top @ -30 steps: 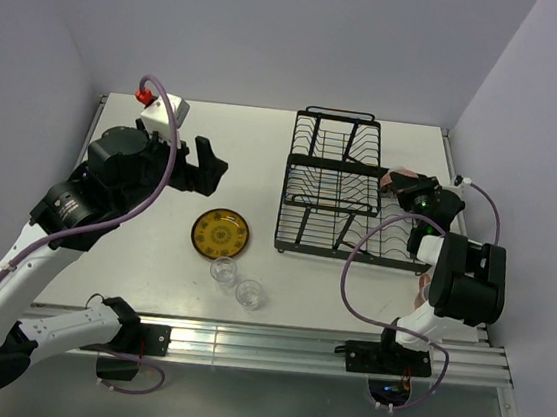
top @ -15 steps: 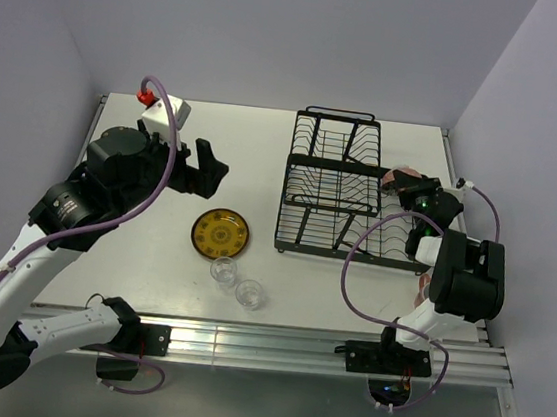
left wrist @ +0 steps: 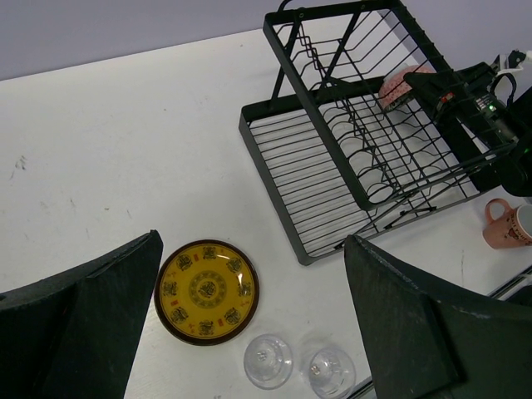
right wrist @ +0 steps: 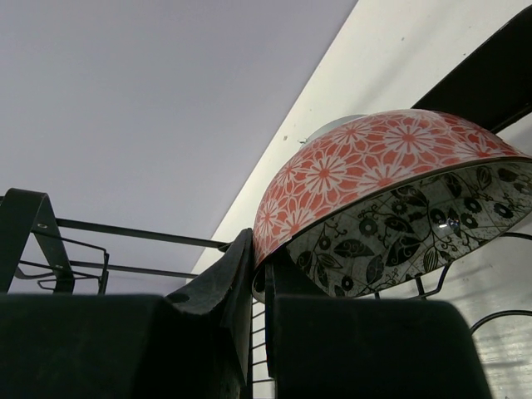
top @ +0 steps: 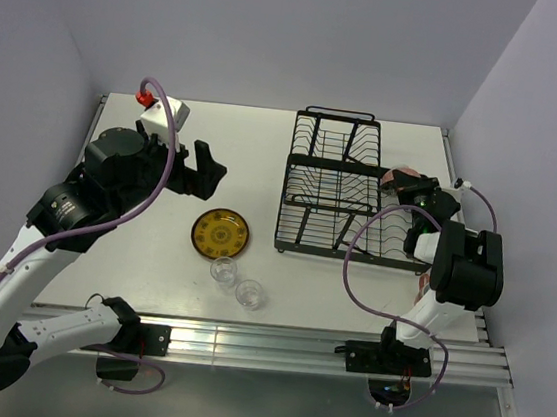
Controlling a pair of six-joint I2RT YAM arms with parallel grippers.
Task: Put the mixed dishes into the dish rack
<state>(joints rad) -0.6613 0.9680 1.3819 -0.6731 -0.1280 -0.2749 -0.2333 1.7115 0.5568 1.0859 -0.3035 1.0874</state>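
Bowl (right wrist: 391, 191) — red floral outside, black-and-white leaf pattern inside — hangs tilted, mouth turned down toward the wrist camera. It is at the far right side of the dish rack (top: 331, 189), about level with the upper tier. Right gripper (right wrist: 259, 274) has it by the rim: jaws clenched on the bowl's edge, one finger outside, one inside. Whether the bowl touches any wire, the views don't settle.

Step in hand, as I read it: seating the bowl in the rack. The pinch is on a thin rim with the bowl's weight hanging off to one side, so you want a slow wrist — a quick roll could let it pivot in the jaws. Pick a run of uprights with room and lower until the free edge of the rim rests on wire. Release only once the rack carries it. Mind the cable (top: 355, 242) looping over the rack's near right corner.

Outward: plate (top: 220, 233) lies flat on the table (top: 161, 266), left of the rack and apart from it. Two tumblers (top: 223, 271) stand just beside its near edge, close together. A pink mug (left wrist: 503, 224) sits on the table off the rack's right side. Left gripper (top: 206, 168) hovers beyond the plate, jaws spread wide, holding nothing. Four dishes wait on the table, so the job looks early.
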